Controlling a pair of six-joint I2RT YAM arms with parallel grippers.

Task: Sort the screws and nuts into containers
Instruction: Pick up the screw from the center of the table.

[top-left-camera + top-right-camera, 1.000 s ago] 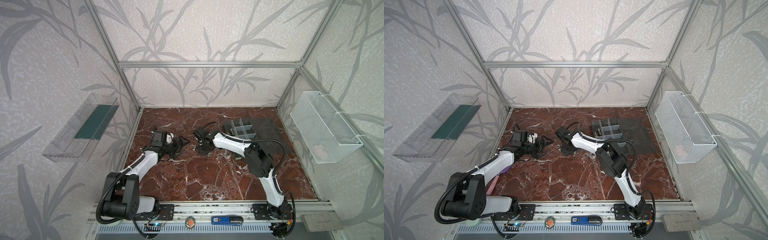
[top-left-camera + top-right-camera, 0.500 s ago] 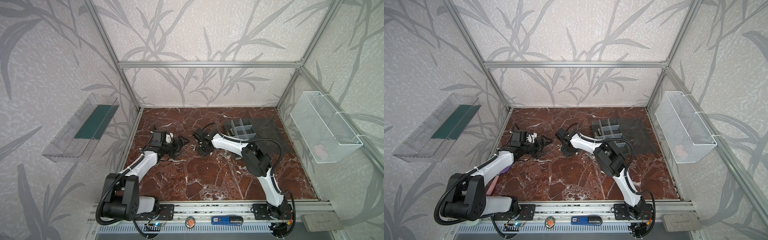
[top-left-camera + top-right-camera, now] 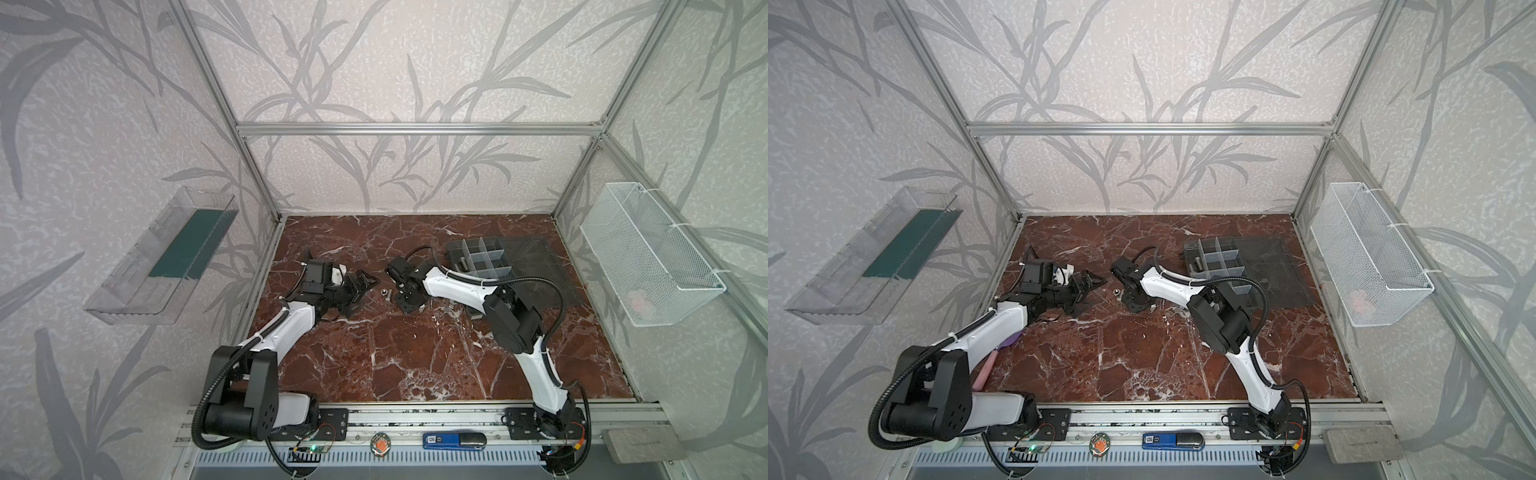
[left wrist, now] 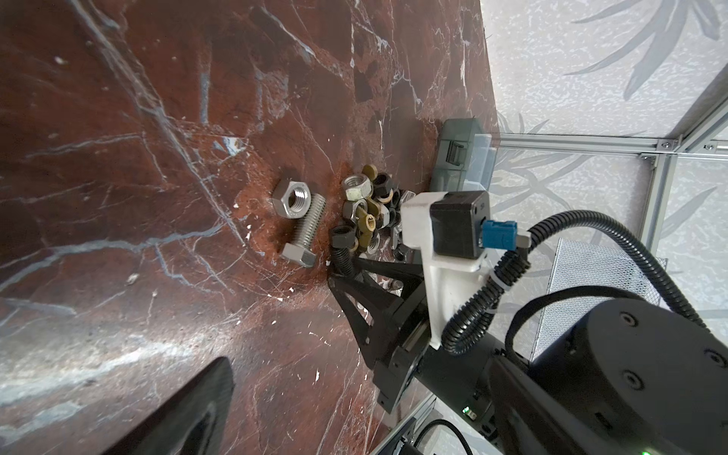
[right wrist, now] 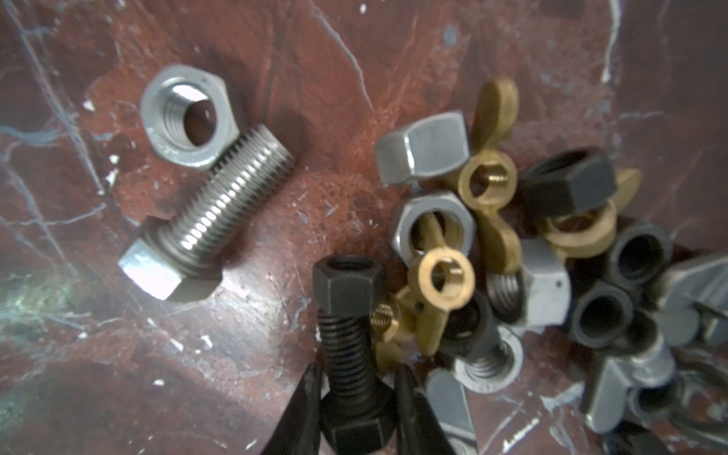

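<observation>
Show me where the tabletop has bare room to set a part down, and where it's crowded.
Free: the wide marble stretch between the two arm bases, and the far strip along the back wall, left of the organizer box. Crowded: the fastener pile at the right tool, with the silver bolt and silver nut beside it.

Both top views: mounted high above front rail [image 3: 415, 415], tilted down at marble table [image 3: 374, 365], far off, whole cell in sight; near-identical coverage, shifted slightly sideways.
Left wrist view: low, near table, looking across surface at fastener pile [image 4: 366, 208].
Right wrist view: very close, looking down on same pile; parts blurred, probably out of focus.
Wrist views share pile, black bolt [image 4: 342, 244] [image 5: 348, 338].
</observation>
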